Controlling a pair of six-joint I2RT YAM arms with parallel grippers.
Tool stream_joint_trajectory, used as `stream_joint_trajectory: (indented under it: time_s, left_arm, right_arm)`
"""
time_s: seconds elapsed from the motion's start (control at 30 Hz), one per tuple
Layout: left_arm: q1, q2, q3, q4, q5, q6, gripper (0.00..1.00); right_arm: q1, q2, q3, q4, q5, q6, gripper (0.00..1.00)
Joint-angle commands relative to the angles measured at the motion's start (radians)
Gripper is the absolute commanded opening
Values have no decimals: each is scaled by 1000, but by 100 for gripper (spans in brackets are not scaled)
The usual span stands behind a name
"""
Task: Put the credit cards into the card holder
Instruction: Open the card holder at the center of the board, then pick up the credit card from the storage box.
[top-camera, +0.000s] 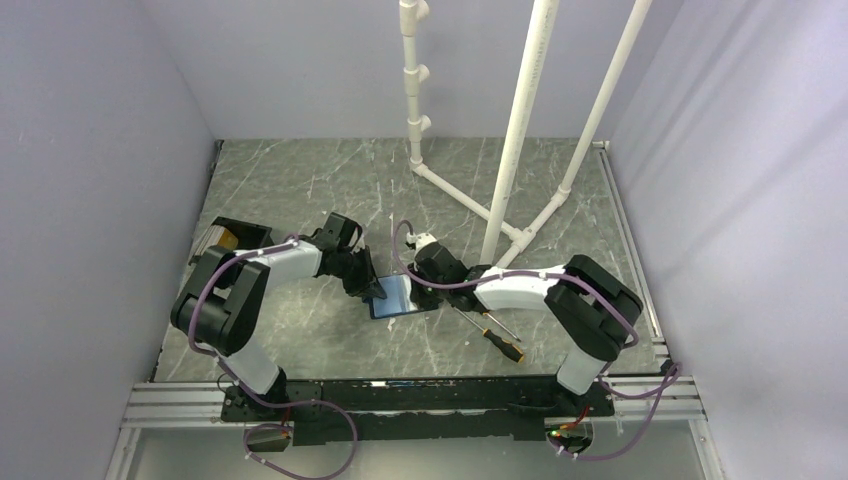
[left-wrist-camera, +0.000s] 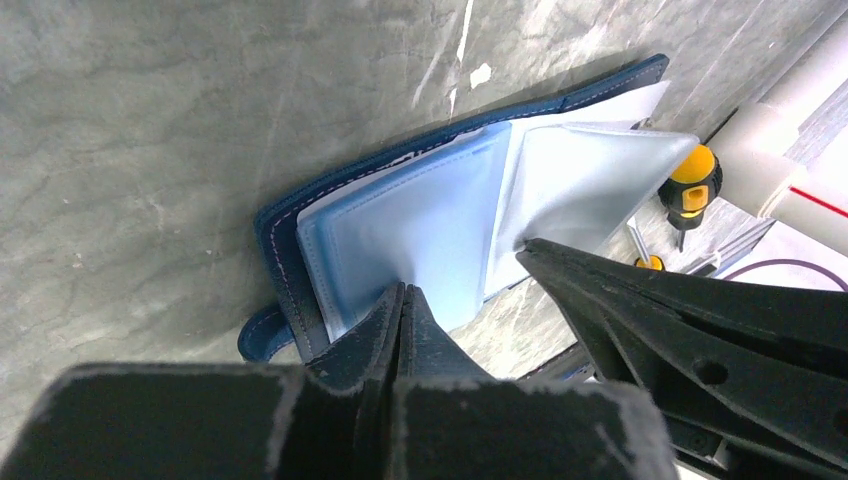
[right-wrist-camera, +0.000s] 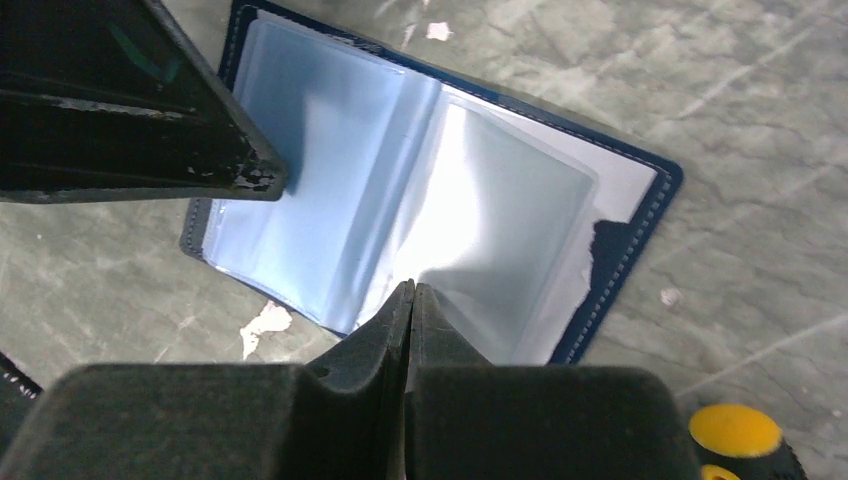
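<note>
Two pairs of fingers are meeting over the card holder (top-camera: 401, 298), which is lying open and face up on the counter (top-camera: 300, 190), in the middle between the arms. The left fingers (top-camera: 373, 288) are reaching in from the holder's left side and the right fingers (top-camera: 414, 279) from its right.

In the left wrist view the left fingers (left-wrist-camera: 385, 322) are pressing together with no gap, their tips touching the near edge of a pale blue sleeve (left-wrist-camera: 420, 225) that is lifting up inside the navy cover (left-wrist-camera: 275, 240). Whether any plastic is caught between them is not clear.

In the right wrist view the right fingers (right-wrist-camera: 390, 322) are likewise pressing tight together, pinching the near edge of a clear sleeve (right-wrist-camera: 510, 210), which is creasing toward the tips and lifting off the cover (right-wrist-camera: 655, 195).

Two screwdrivers (top-camera: 497, 335) with orange-yellow handles are lying on the counter just to the right of the holder, apart from it.
</note>
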Motion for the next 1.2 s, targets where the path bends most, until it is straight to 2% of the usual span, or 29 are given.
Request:
stream_joint_trajectory:
  time_s: [0.0,0.3,0.43,0.63,0.77,0.83,0.9,0.97,1.17]
  left_arm:
    - [9,28,-44,-79,-150,75,1]
    - [69,-21,-69,-110,-130,124,1]
    - [79,-49,-62,-128,-97,151,1]
    - [78,-98,-8,-158,-15,169,3]
    - [79,-180,52,-227,4,173,8]
    - [82,-227,85,-265,17,179,14]
    - [90,-276,116,-311,35,188,26]
    - [102,-315,147,-368,27,201,33]
    - [210,-445,242,-588,-50,278,64]
  right_arm:
    - [-14,-23,-53,-100,134,6,0]
    - [-18,-65,-79,-194,258,50,0]
    - [-13,-81,-71,-187,245,4,0]
    - [49,-85,42,-227,226,-54,6]
    - [83,-126,126,-289,240,-65,11]
    - [87,-150,162,-309,239,-69,14]
    - [90,-162,196,-314,227,-78,17]
    - [90,-162,222,-306,199,-81,20]
    - [90,-125,262,-247,108,-84,25]
